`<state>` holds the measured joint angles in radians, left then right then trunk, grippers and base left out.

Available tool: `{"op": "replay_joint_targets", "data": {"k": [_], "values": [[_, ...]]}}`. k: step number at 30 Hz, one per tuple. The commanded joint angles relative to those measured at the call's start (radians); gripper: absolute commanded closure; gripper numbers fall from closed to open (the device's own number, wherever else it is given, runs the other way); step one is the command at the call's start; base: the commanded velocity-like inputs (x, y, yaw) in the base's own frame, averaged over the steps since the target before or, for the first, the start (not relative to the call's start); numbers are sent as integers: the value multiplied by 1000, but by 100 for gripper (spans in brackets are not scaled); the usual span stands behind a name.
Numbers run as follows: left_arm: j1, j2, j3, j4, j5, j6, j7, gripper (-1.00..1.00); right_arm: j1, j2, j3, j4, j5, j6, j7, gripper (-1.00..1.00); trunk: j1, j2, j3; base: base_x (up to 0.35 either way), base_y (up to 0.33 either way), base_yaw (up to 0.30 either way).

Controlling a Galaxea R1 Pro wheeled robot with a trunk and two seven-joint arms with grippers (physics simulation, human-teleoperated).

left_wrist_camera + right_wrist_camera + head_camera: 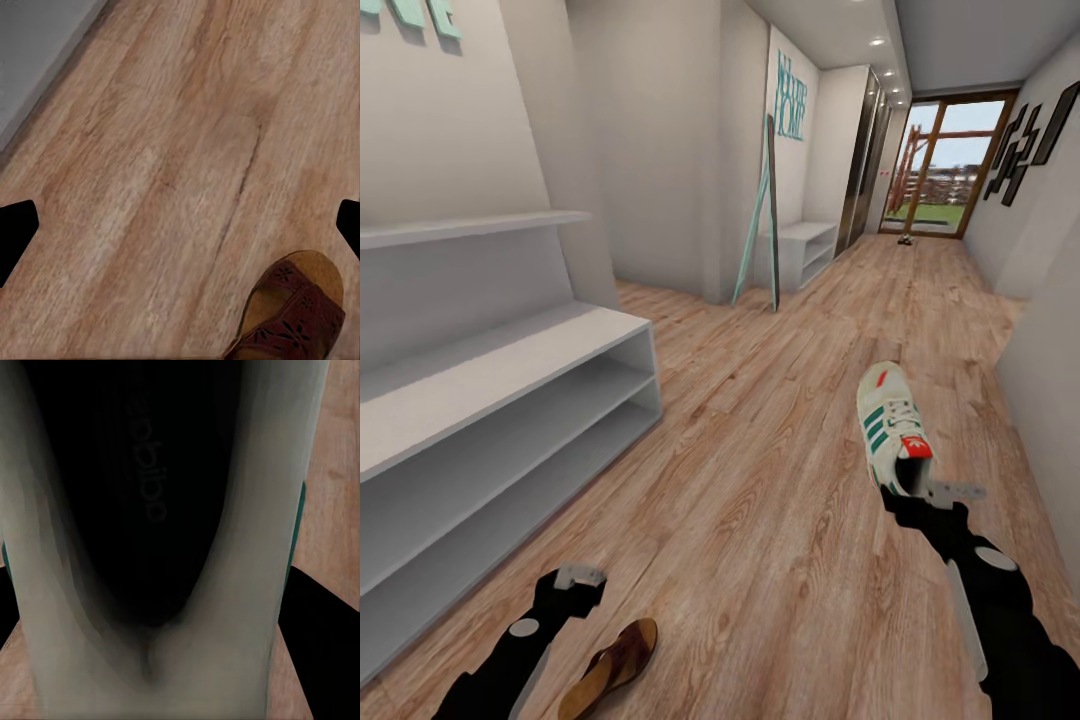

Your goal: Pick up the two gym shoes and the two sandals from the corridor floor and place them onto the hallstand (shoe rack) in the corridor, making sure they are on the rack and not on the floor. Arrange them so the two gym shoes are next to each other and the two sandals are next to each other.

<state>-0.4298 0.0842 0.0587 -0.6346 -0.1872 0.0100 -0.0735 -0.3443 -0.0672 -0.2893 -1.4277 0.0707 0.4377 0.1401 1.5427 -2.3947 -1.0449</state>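
I have one gym shoe [892, 425] up off the floor [760, 520] in my right gripper [920, 492], its jaws clenched on the heel collar. In the right wrist view I look straight down into the dark inside of the shoe [150, 510], with the cream rim on both sides, so the grip sits at the opening. The toe points away from me down the corridor.

My left gripper [578, 578] hangs low over the floor, jaws released and holding nothing; its two dark fingertips [16, 232] stand well apart in the left wrist view, with bare planks between them. A sandal [615, 668] lies on the floor just beside that gripper, its strapped front [296, 315] showing near one fingertip.

The hallstand [490, 400] stands to my left, its bench top and two low shelves open toward me and nothing on them that I can see.

I judge the step in hand to be carrying this shoe to the hallstand. Next I need to swing the right arm across to the left, or turn the base, and set the shoe flat on a shelf, leaving room beside it for its mate. Far down the corridor there is a small dark thing by the glass door [945, 165]; too small to tell what it is.
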Motion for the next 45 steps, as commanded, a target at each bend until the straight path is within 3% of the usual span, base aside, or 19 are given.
{"op": "replay_joint_targets", "data": {"k": [1, 7, 22, 32, 45], "values": [[2, 5, 6, -1, -23, 1, -9, -100, -1, 0, -2, -5, 9, 7, 20, 100, 0, 0, -1, 0, 0, 0], [4, 21, 6, -1, -40, -7, -11, -100, -2, -2, -3, -11, 12, 11, 38, 100, 0, 0, -1, 0, 0, 0], [3, 17, 16, 1, -33, -38, -11, -100, -2, -2, -4, -20, 11, 16, 39, 100, 0, 0, -1, 0, 4, 0], [3, 14, 16, 0, -34, -35, -11, -100, -2, -2, -4, -20, 11, 16, 39, 100, 0, 0, -1, -54, 240, -243], [3, 13, 15, 0, -34, -36, -9, -100, -2, -2, -4, -20, 11, 16, 39, 100, 0, 0, -1, -23, 37, -142]]}}
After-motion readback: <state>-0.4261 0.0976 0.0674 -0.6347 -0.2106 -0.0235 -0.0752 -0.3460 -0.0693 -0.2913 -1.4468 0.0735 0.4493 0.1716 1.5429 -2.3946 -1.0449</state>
